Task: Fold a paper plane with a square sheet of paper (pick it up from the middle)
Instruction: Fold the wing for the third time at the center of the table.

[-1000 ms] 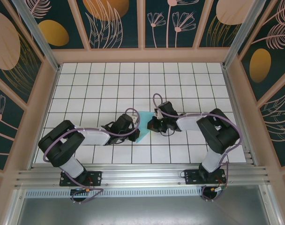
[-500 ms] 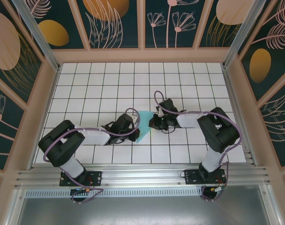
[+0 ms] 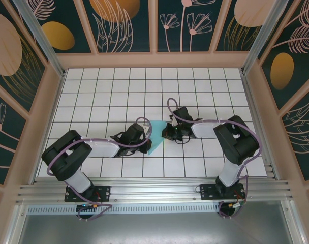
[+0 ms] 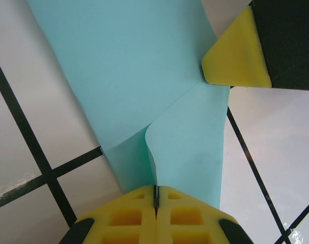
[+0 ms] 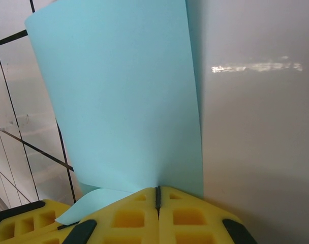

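Observation:
The square sheet of paper, light turquoise and partly folded, lies on the tiled floor between my two grippers. In the left wrist view the paper has a raised fold running into my left gripper, which is shut on that ridge. My left gripper sits at the sheet's near-left side. My right gripper is at its right side, and one of its yellow fingertips rests on the paper's edge by a crease. In the right wrist view a flap of paper curls up just ahead of my shut right gripper.
White tiles with black lines stretch around the sheet, open toward the far side. Wooden walls enclose the floor. The metal rail with both arm bases runs along the near edge. The left gripper's yellow fingers lie close beside the right one.
The right gripper has shifted slightly toward the far side and turned a little at the sheet's edge. The left arm and its pinched fold have stayed put.

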{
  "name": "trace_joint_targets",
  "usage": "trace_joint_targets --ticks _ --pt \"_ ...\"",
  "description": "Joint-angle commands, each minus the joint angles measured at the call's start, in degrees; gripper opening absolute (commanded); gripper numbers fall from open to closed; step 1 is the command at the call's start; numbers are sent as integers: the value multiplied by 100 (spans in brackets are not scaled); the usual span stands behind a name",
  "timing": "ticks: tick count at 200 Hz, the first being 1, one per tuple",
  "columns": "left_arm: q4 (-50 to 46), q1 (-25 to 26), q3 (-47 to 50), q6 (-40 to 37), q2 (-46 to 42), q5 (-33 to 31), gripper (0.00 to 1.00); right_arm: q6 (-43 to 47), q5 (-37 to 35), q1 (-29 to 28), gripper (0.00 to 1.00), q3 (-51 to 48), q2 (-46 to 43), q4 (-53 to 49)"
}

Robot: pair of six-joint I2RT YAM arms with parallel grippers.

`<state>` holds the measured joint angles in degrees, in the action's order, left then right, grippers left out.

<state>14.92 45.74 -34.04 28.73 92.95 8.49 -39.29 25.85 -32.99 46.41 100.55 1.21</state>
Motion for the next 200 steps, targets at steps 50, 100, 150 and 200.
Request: trace_joint_targets --ticks 50,100,150,200 --pt "-534 -30 80 -88 145 -163 1 246 -452 364 7 135 -401 -341" --pt "-534 -28 74 -87 140 -164 1 39 54 81 10 70 -803 101" --pt "-543 -27 47 -96 156 -153 1 -50 421 -371 9 92 -271 396" --pt "-552 -26 34 -105 162 -155 1 50 399 -462 9 170 129 271"
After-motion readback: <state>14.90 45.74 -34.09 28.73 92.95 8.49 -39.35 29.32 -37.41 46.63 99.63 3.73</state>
